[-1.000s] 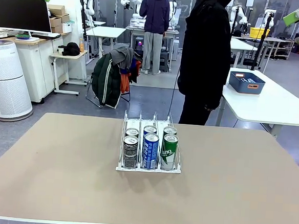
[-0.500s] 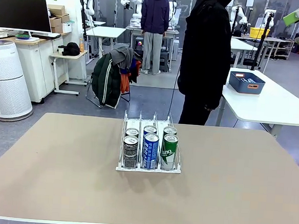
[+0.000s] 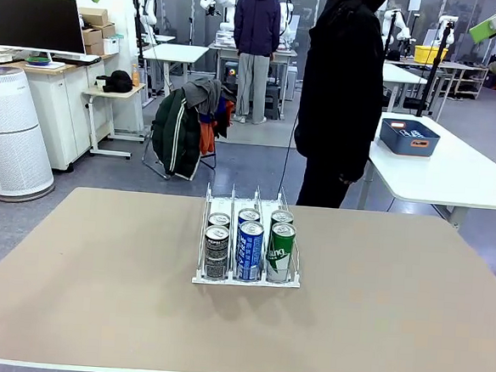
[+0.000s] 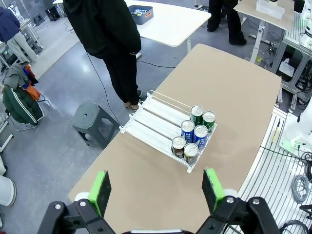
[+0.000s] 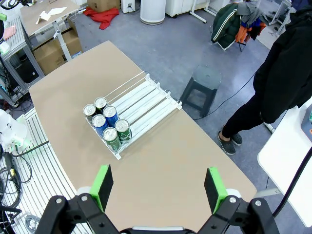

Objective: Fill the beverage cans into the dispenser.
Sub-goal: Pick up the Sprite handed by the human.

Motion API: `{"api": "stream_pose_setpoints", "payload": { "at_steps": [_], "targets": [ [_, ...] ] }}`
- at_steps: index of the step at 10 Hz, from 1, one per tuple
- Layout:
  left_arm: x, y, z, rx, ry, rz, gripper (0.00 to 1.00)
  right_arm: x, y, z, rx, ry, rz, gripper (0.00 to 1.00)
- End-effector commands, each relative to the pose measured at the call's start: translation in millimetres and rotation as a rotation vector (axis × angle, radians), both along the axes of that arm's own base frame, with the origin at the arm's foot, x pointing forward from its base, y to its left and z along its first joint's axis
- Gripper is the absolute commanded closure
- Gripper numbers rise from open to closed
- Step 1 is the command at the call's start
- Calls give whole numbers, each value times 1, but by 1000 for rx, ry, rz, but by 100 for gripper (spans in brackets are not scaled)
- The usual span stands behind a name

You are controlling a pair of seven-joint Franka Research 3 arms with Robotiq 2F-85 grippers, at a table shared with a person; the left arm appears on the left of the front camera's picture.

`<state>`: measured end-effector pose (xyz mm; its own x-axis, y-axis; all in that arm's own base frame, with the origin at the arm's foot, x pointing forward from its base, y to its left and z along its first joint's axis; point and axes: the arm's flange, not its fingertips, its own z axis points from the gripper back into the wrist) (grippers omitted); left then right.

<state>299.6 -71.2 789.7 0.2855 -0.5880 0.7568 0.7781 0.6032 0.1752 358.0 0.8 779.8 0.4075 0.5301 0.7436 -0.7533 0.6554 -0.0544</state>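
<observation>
Finding: the low white-and-clear three-lane wire-divided dispenser [image 3: 230,198] sits on the beige rectangular table [image 3: 96,294]. Its rear end is at the far edge, where a person in a black coat [image 3: 340,90] stands, and its front end reaches toward the table's middle.

Six slim aluminium cans stand upright at the front end, two per lane:
- black cans [image 3: 216,252] in the lane on the robot's left
- blue cans [image 3: 249,251] in the centre lane
- green cans [image 3: 281,252] in the lane on the robot's right

The rear stretch of each lane [image 4: 151,122] is bare. No loose can is seen on the table.

Grippers: the left gripper [image 4: 156,190] and right gripper [image 5: 158,187] both hang high above the table. Their jaws are spread wide and hold nothing.

Judgement: loading looks paused or finished. Any further can would have to be sourced first.

Recommended handling for another can:
- grip it upright at mid-body
- lower it into the lane of its colour, just behind the rear can
- keep it centred between the wire dividers
- release only once its base rests on the lane floor
- watch that the fingers do not catch the wires or tip neighbouring cans

Markings:
- The green front can carries white script that appears to include "ana". The full name is not legible.
- The blue can has white vertical lettering, too small to read.
- The black can's label is likewise unreadable.
</observation>
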Motion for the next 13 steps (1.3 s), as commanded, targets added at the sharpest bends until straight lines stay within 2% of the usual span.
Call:
{"api": "stream_pose_setpoints", "payload": {
  "at_steps": [1,13],
  "targets": [
    [1,1,1,-2,-9,9,0,1,2,0,-6,0,-2,0],
    [1,1,1,-2,-9,9,0,1,2,0,-6,0,-2,0]
  ]
}}
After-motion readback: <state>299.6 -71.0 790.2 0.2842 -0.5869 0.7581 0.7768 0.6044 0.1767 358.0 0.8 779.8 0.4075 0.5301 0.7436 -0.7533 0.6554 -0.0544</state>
